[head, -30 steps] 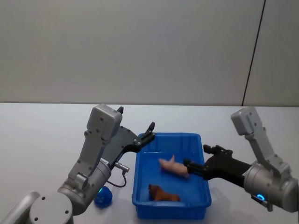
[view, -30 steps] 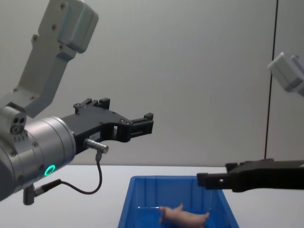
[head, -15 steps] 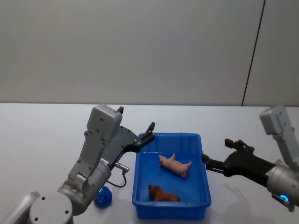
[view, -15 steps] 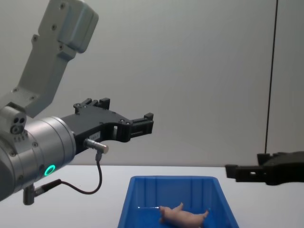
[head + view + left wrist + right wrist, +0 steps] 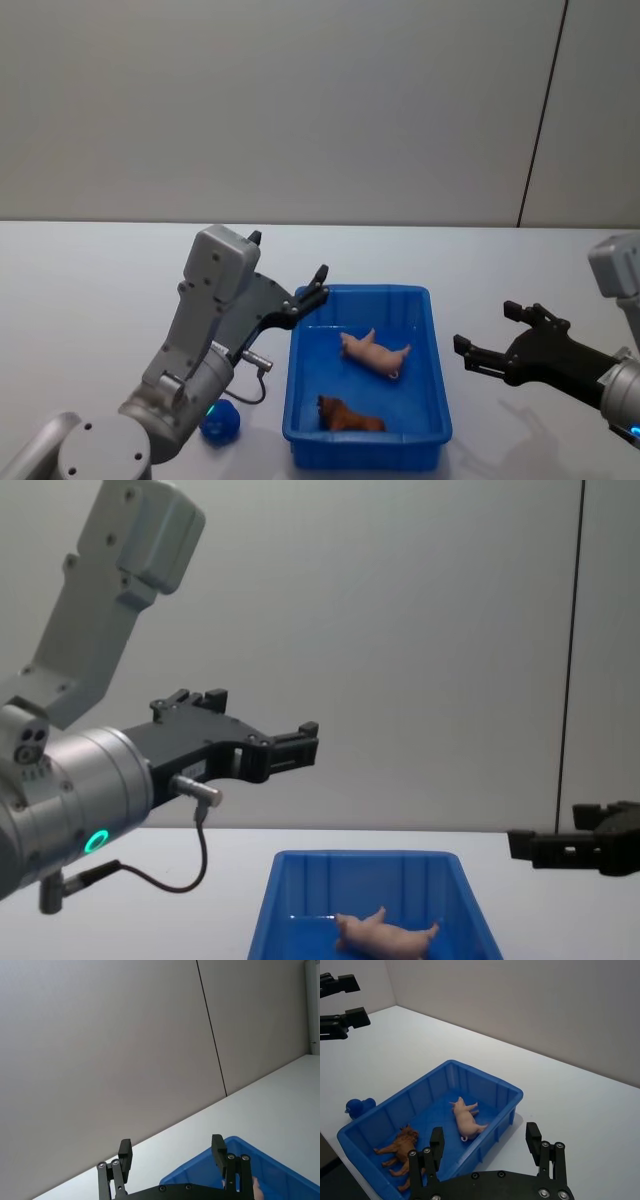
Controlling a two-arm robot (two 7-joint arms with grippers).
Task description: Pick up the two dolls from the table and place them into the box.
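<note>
**A:** What lies nearest to the robot?

**B:** The dark blue doll [image 5: 220, 423]. It sits on the white table [image 5: 90, 300], just beside the near left corner of the blue box [image 5: 365, 452], outside it.

**A:** And inside the box?

**B:** A brown toy animal [image 5: 348, 415] at the near end. Farther in is the pink pig doll [image 5: 374, 352], on its side, with its length running roughly left to right.

**A:** Which arm should take the blue one?

**B:** The left, I judge. The left gripper [image 5: 312, 285] hangs over the far left corner of the box, with its fingers spread and holding nothing. The doll is nearer and more to the left, low beside that arm. I cannot tell its long axis, because it is lumpy.

**A:** And the right gripper [image 5: 483, 326]?

**B:** It is right of the box and apart from it, also spread and empty. The box stands between it and the blue doll.

**A:** And the room?

**B:** Behind the table there is a plain grey wall [image 5: 300, 100] with one dark vertical seam.
</note>
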